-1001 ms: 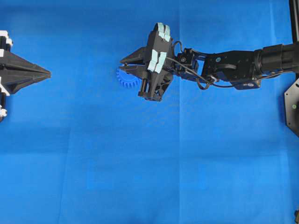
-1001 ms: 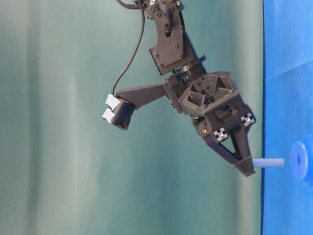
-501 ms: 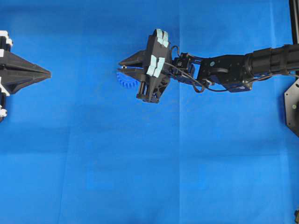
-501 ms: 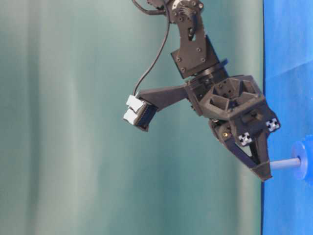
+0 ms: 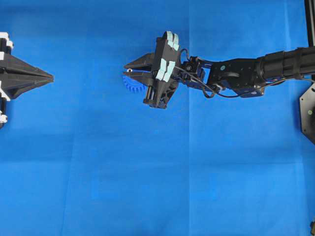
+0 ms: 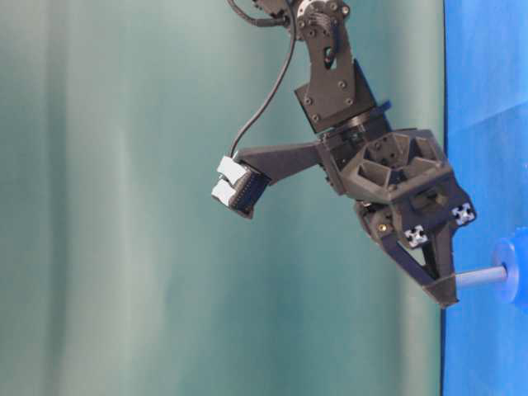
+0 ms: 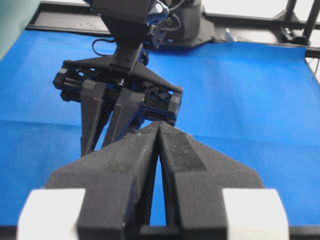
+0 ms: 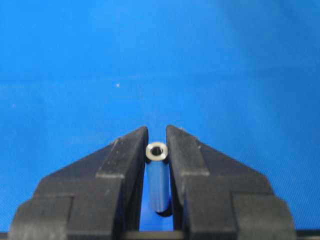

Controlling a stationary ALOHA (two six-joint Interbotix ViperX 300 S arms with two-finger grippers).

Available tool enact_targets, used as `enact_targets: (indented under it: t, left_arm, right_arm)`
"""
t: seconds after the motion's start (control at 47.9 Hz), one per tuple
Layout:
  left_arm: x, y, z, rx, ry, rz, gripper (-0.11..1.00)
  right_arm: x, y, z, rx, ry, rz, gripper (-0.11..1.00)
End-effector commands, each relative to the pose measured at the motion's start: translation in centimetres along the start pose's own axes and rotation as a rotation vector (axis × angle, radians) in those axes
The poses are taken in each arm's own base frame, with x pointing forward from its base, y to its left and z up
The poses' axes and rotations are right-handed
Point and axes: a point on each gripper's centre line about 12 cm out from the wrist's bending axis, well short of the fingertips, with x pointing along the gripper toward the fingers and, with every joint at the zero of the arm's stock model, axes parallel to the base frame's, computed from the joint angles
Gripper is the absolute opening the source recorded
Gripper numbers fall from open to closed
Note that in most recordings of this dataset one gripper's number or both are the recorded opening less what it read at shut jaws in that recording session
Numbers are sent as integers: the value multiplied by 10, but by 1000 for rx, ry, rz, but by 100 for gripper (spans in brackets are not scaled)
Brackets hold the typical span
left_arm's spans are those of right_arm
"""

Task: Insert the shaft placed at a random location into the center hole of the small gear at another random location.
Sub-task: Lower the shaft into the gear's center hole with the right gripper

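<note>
With the right gripper [image 6: 446, 290] pinching the shaft [image 6: 480, 279] in its jaws, the tip at the hub of the gear [image 5: 133, 83], the push should run straight along the shaft's axis, avoiding side load, before release.

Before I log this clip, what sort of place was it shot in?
Most likely a lab bench set up for robot trials: a blue cloth covers the whole work surface, two black arms face each other, the right gripper holding a shaft at a small blue gear, and a plain green backdrop hangs behind.
</note>
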Motion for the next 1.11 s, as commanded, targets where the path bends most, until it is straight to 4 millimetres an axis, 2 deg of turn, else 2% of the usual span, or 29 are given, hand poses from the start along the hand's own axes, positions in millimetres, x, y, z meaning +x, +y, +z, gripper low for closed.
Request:
enact_targets:
  t: [0.0,0.25,0.605,1.085]
  left_arm:
    - [2,0,2,0,-6,1,0]
    - [2,0,2,0,-6,1,0]
    - [2,0,3,0,-8,1,0]
    - [1,0,2,1,-6,1,0]
  right_arm:
    - [-7,3,19,0,-50,9,2]
    - [-18,6,39,-19,-106,24,2]
    - [-19,6,41,-20,-120,24,2]
    - [-3,1,8,-13,-81,5,2]
